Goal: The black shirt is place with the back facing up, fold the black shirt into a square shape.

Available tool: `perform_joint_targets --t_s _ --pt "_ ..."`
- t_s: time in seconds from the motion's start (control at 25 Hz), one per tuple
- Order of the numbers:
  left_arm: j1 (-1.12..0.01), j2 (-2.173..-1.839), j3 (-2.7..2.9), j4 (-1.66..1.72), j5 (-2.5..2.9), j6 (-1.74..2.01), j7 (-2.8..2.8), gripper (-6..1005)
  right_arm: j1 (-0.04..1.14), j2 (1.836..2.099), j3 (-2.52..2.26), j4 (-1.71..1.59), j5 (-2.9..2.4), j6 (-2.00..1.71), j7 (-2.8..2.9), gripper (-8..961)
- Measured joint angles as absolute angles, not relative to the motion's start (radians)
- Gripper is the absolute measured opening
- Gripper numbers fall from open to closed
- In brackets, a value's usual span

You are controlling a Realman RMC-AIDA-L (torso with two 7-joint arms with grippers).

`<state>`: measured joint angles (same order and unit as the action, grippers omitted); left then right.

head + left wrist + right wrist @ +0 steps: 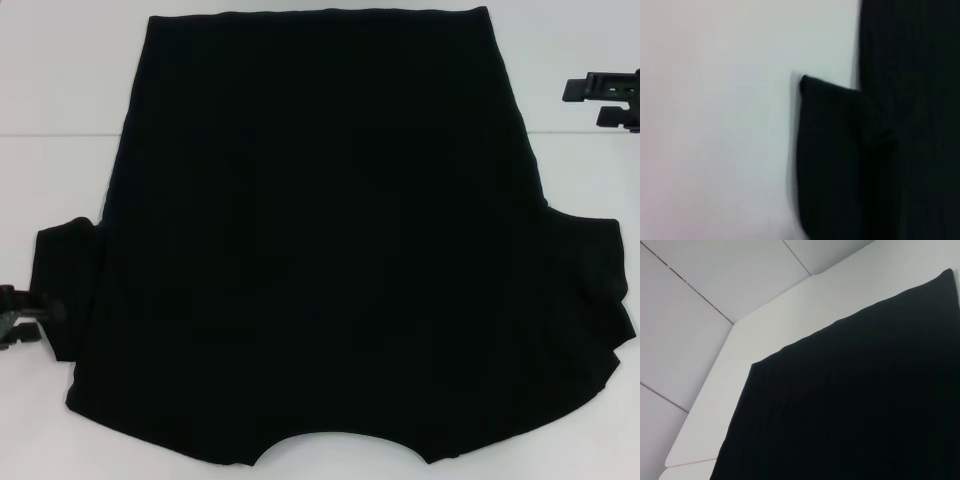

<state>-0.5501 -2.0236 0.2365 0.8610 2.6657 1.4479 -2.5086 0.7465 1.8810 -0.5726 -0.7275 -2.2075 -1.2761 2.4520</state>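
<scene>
The black shirt [320, 240] lies flat on the white table [60, 130], plain side up, no lettering showing. Its collar curve is at the near edge and its hem at the far edge. One sleeve [65, 290] sticks out at the left, the other [595, 290] at the right. My left gripper [18, 318] is at the left edge of the head view, right beside the left sleeve. The left wrist view shows that sleeve [830, 160] on the table. My right gripper [605, 98] hovers at the far right, apart from the shirt. The right wrist view shows the shirt's body [855, 405].
The white table's far corner and edge [705, 405] show in the right wrist view, with pale wall panels [700, 270] behind. Bare table lies left and right of the shirt's upper half.
</scene>
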Motion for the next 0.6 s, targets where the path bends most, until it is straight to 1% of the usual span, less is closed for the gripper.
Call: perform_joint_targets --t_s 0.48,0.6 --pt "-0.562 -2.022 0.245 0.784 2.672 1.377 -2.509 439 0.735 1.881 -0.565 -0.725 -2.207 -1.275 2.453 849" --pt "-0.571 -2.022 0.253 0.774 2.672 1.362 -2.509 406 0.735 1.881 -0.565 -0.725 -2.207 -1.275 2.453 848"
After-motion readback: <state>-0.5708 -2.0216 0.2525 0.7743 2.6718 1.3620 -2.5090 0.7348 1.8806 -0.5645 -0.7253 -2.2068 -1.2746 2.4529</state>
